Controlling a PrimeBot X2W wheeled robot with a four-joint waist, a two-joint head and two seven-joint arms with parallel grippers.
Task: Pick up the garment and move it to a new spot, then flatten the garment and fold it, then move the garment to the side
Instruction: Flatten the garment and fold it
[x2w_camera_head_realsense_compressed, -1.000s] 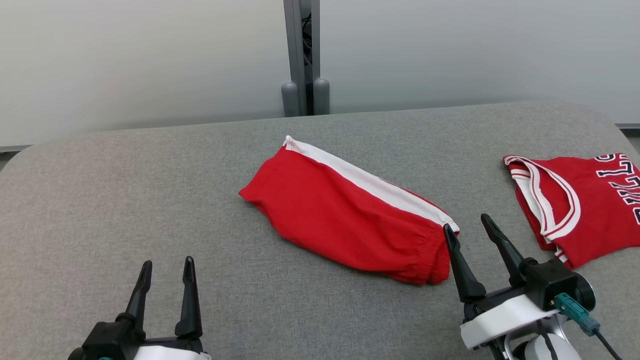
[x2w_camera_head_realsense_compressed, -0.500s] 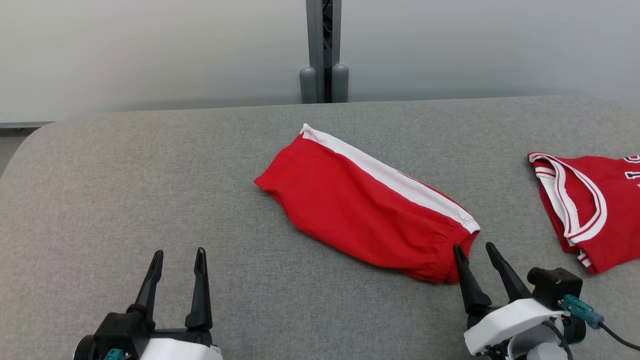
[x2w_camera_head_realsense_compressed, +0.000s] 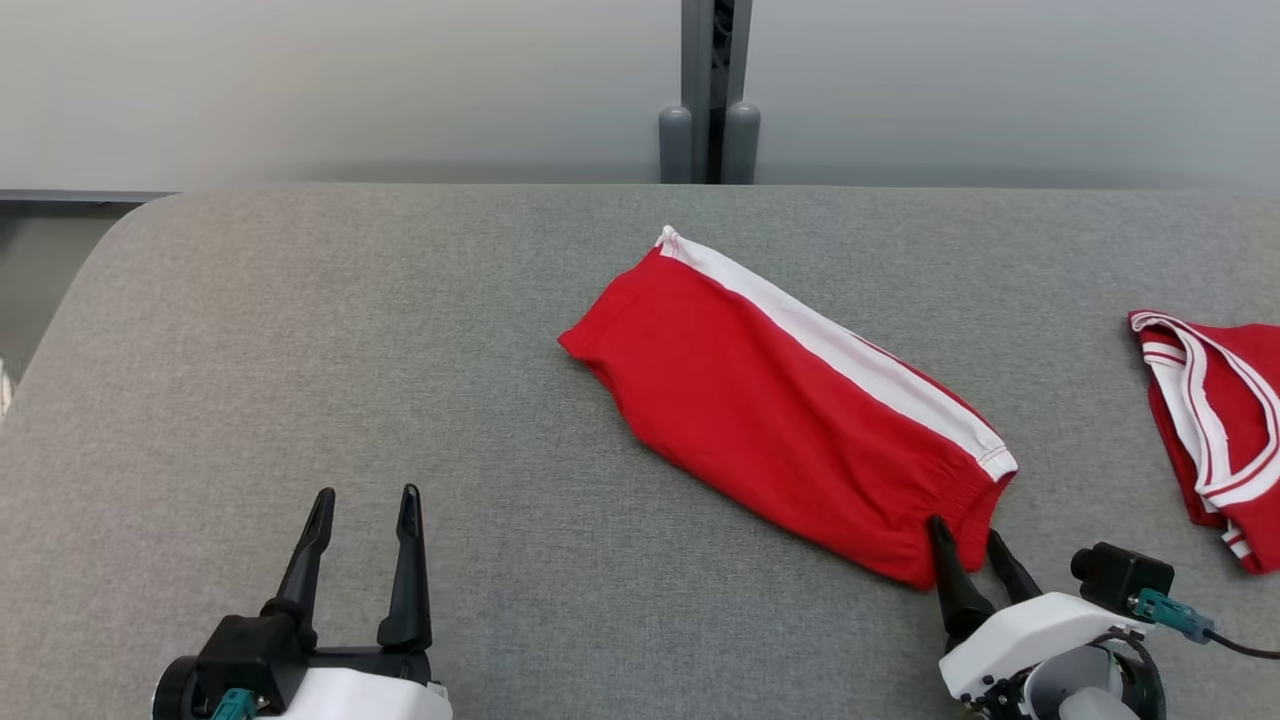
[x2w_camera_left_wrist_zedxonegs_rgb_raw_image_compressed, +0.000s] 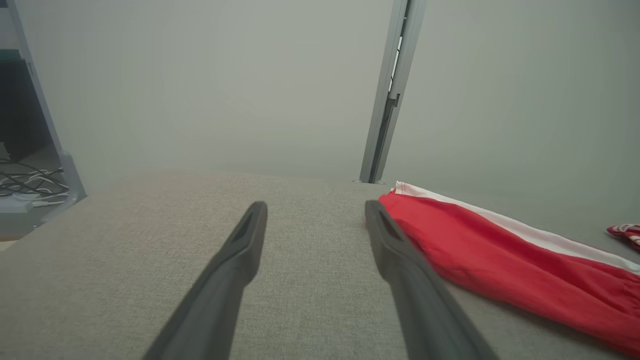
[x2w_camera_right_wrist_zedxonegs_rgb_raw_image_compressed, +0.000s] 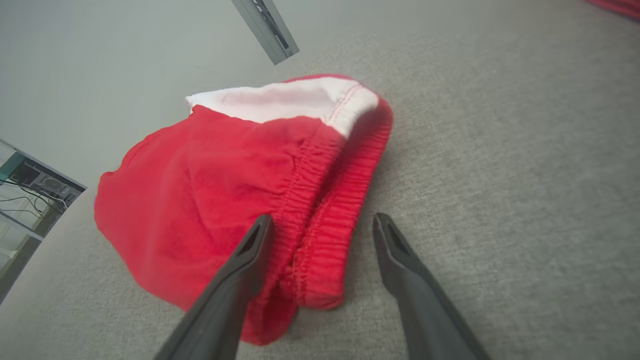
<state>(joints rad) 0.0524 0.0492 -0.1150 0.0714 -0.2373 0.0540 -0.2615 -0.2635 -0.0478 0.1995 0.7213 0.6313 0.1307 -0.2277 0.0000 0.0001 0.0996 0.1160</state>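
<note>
The garment (x2w_camera_head_realsense_compressed: 790, 400) is a pair of red shorts with a white side stripe, folded and lying slantwise on the grey table (x2w_camera_head_realsense_compressed: 400, 350). My right gripper (x2w_camera_head_realsense_compressed: 968, 530) stands open at its elastic waistband, at the near right end. In the right wrist view the waistband (x2w_camera_right_wrist_zedxonegs_rgb_raw_image_compressed: 330, 210) lies between the two fingers of the right gripper (x2w_camera_right_wrist_zedxonegs_rgb_raw_image_compressed: 322, 225), one finger over the cloth, the other over bare table. My left gripper (x2w_camera_head_realsense_compressed: 363, 497) is open over bare table at the lower left. In the left wrist view the shorts (x2w_camera_left_wrist_zedxonegs_rgb_raw_image_compressed: 500, 260) lie to the right of the left gripper (x2w_camera_left_wrist_zedxonegs_rgb_raw_image_compressed: 315, 210).
A second red garment with white trim (x2w_camera_head_realsense_compressed: 1215, 420) lies at the table's right edge. A grey post (x2w_camera_head_realsense_compressed: 710, 90) stands against the pale wall behind the table. The table's rounded left corner (x2w_camera_head_realsense_compressed: 110, 230) shows. Cables and shelving (x2w_camera_left_wrist_zedxonegs_rgb_raw_image_compressed: 25, 185) lie beyond it.
The head camera has swung left, shifting everything rightward in view. My right gripper has drawn nearer and lower, bringing its open fingers around the shorts' waistband. The left gripper keeps its place.
</note>
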